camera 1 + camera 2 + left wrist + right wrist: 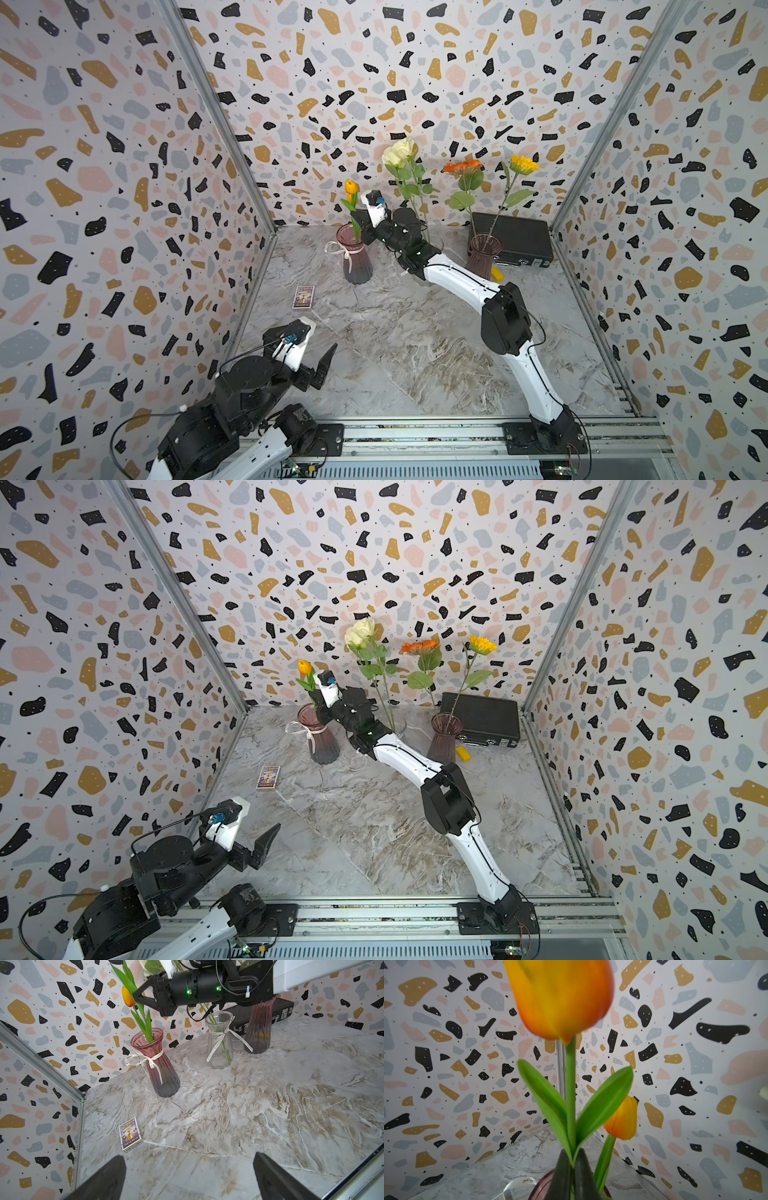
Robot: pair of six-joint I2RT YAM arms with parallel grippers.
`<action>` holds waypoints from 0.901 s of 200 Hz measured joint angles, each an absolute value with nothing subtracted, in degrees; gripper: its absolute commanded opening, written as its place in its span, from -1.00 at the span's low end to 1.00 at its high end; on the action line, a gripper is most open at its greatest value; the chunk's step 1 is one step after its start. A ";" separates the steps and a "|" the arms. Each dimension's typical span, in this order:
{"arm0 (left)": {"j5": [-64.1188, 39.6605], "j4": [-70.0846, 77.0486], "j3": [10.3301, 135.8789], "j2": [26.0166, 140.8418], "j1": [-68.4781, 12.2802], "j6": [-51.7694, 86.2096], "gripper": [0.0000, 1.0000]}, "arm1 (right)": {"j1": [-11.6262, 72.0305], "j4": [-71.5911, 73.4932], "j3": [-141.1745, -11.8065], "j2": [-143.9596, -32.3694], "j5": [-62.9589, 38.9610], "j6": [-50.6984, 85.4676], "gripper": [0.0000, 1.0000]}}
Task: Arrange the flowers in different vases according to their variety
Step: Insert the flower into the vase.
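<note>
Orange tulip stands near upright, bloom uppermost, stem clamped in right jaws; left jaws apart.

In a top view we see only a sliver of the clear vase behind the right arm, near the counter's back edge. In the right wrist view the nearer tulip is blurred and its bloom cropped. We cannot read the small box's print.
</note>
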State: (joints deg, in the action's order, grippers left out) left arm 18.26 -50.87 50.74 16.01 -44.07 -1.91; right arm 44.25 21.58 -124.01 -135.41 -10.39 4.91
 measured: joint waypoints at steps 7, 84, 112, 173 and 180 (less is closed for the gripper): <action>18.26 -50.85 50.65 16.01 -44.07 -2.00 0.99 | 44.25 20.95 -124.01 -135.81 -10.35 4.84 -1.00; 18.26 -50.48 50.48 16.01 -44.07 -2.50 0.99 | 44.25 19.53 -124.01 -137.05 -9.85 5.02 -0.72; 18.26 -50.30 50.22 16.01 -44.07 -2.61 0.99 | 44.27 19.44 -124.01 -137.05 -9.98 5.17 -0.54; 18.24 -50.09 50.22 16.01 -44.07 -2.83 0.99 | 44.53 19.33 -123.31 -136.97 -10.63 5.69 -0.14; 18.24 -50.09 50.22 16.01 -44.07 -2.85 0.99 | 44.60 19.35 -122.91 -136.92 -10.68 5.67 -0.07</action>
